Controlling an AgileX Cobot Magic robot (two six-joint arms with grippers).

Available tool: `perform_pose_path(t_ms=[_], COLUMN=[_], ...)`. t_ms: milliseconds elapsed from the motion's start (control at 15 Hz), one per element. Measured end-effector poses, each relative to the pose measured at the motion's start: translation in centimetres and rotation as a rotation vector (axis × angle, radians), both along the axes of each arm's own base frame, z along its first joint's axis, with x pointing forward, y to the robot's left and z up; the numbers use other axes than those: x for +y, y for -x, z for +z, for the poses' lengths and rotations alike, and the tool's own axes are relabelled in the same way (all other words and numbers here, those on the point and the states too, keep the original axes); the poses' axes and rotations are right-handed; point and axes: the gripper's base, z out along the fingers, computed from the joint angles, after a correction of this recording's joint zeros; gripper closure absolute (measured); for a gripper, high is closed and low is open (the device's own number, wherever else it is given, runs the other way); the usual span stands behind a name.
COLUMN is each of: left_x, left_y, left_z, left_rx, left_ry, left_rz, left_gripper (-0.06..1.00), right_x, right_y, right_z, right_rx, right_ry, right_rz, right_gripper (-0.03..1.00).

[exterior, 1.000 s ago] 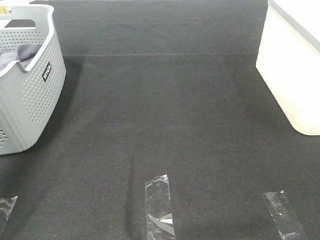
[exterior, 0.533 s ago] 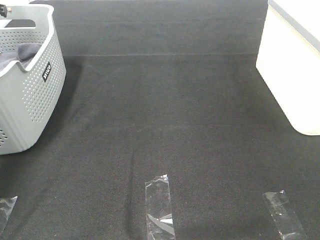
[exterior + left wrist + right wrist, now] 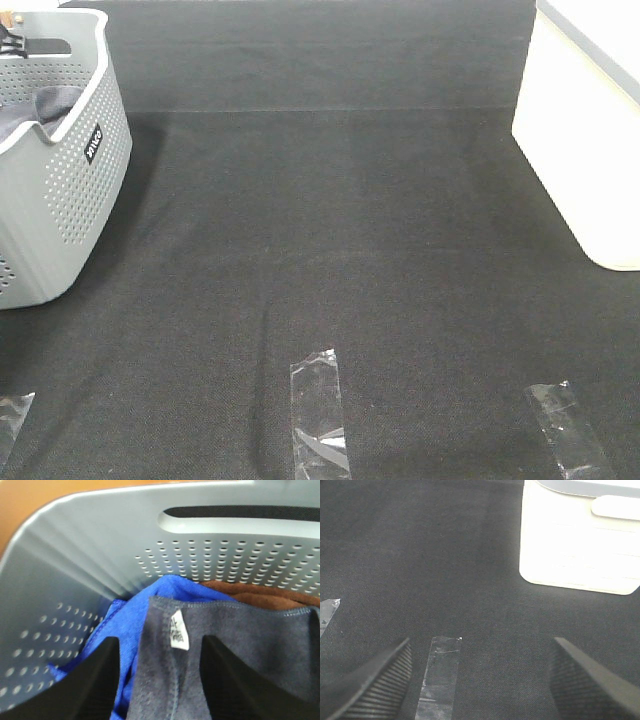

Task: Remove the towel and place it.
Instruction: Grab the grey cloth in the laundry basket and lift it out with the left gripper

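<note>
The towel (image 3: pixel 225 650) is a grey-lavender cloth with a stitched hem and a small white label. It lies inside the grey perforated basket (image 3: pixel 100 545) on top of other cloths. My left gripper (image 3: pixel 160 645) is open just above it, one finger on each side of the labelled corner. In the exterior high view the basket (image 3: pixel 70 190) stands at the far left with a fold of the towel (image 3: pixel 40 108) showing at its rim. My right gripper (image 3: pixel 481 645) is open and empty above the black mat.
A bright blue cloth (image 3: pixel 125 625) and a brown cloth (image 3: pixel 260 592) lie under the towel in the basket. A white bin (image 3: pixel 585 130) stands at the right edge and also shows in the right wrist view (image 3: pixel 575 540). Clear tape strips (image 3: pixel 318 410) (image 3: pixel 565 430) mark the mat's front.
In the exterior high view a small dark part of the left arm has shifted at the top left over the basket. Nothing else has moved.
</note>
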Motion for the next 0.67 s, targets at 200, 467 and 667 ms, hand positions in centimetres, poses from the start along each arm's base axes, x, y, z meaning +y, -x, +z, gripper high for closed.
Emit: perform_pose_path(t_ms=[200,467,667], left_x=[0.4,1.1,1.1], left_y=[-0.1,-0.1,-0.5], left_z=[-1.0,-1.5,-3.7], left_rx=[0.014,0.022,0.04], left_ry=[0.002,0.005,0.016], left_rz=[0.007,0.02,0.015], left_gripper=[0.47,0.47,0.47], right_x=[0.0,0.0,0.0], right_y=[0.0,0.0,0.0], right_z=[0.0,0.0,0.0], right_rx=[0.0,0.0,0.0], right_ry=[0.0,0.001,0.001], right_rz=[0.0,-0.001,-0.001], right_gripper=[0.26,0.26,0.26])
